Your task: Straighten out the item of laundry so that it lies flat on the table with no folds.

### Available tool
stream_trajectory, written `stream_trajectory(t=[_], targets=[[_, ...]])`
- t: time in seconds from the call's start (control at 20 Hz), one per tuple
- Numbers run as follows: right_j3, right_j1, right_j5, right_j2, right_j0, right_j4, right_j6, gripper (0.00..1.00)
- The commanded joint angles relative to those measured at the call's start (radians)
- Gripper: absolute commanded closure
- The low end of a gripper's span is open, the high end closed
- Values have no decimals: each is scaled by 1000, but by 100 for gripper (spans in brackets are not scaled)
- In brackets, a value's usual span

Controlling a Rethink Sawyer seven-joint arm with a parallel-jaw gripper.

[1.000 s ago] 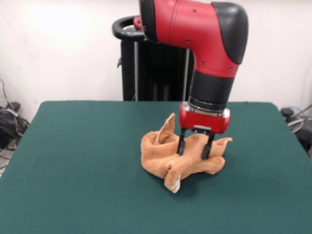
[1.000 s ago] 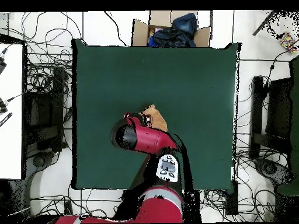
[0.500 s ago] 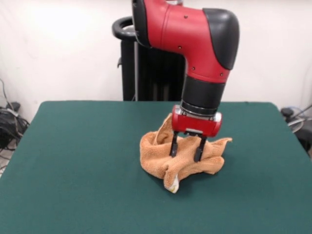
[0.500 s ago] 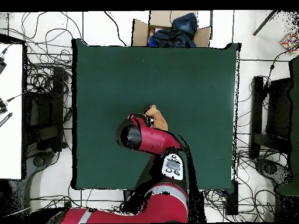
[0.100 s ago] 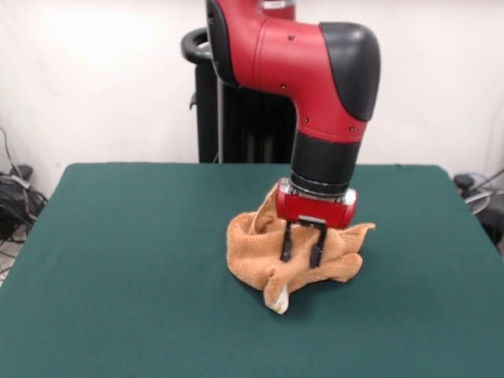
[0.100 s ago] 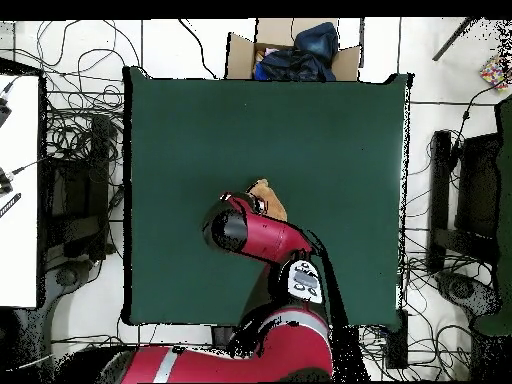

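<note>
there's a cardboard box (image 6: 290,50) stuffed with dark clothes at 12 o'clock, plus cables (image 6: 75,150) sprawled over the floor around 9 o'clock

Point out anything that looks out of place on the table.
The towel is bunched in a crumpled heap near the middle of the table, corners sticking up, not flat. The gripper is down among its folds.

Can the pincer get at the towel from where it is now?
Probably yes. The pincer hangs straight over the crumpled towel with its fingers down among the folds, and nothing else lies on the table to block it.
</note>
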Motion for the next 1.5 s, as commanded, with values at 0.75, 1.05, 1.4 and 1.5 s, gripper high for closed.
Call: stream_trajectory(t=[0.75,1.05,1.4,1.5], targets=[[22,-182,306,-74,103,66,221,100],[6,-242,398,-66,21,11,132,100],[-51,-287,506,-32,-102,-53,4,100],[-68,-294,533,-10,-146,-72,-32,100]])
